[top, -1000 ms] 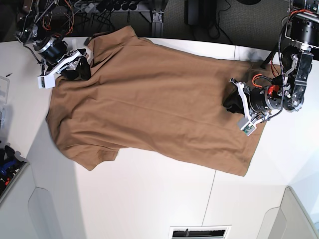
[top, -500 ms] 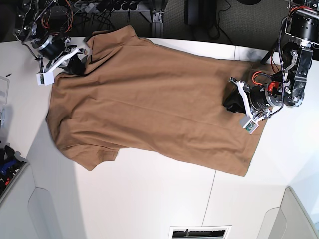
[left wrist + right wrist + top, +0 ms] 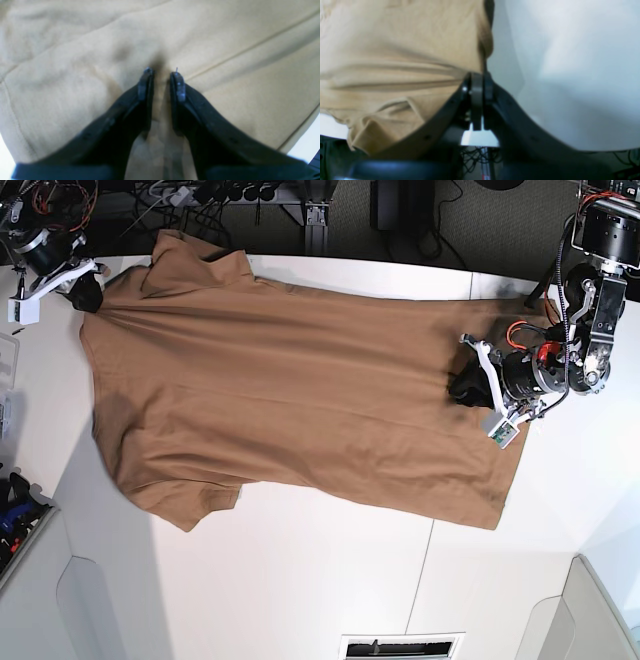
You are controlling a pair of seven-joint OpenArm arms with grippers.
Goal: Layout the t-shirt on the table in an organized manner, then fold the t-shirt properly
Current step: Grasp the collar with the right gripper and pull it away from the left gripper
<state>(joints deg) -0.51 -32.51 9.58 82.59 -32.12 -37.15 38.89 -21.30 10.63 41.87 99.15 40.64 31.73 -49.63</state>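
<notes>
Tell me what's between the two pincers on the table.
Only the t-shirt, spread across the table from the right pincer to the left pincer, in the base view.

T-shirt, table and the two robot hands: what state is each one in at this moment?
t-shirt: spread nearly flat across the table, a few wrinkles, not folded yet.
table: white, bare in front of the shirt.
left hand: hovering over the cloth near the hem, jaws part open and empty.
right hand: shut on the shirt's edge at the collar end, cloth pulled taut.

Bright even light; both wrist views blurred.
</notes>
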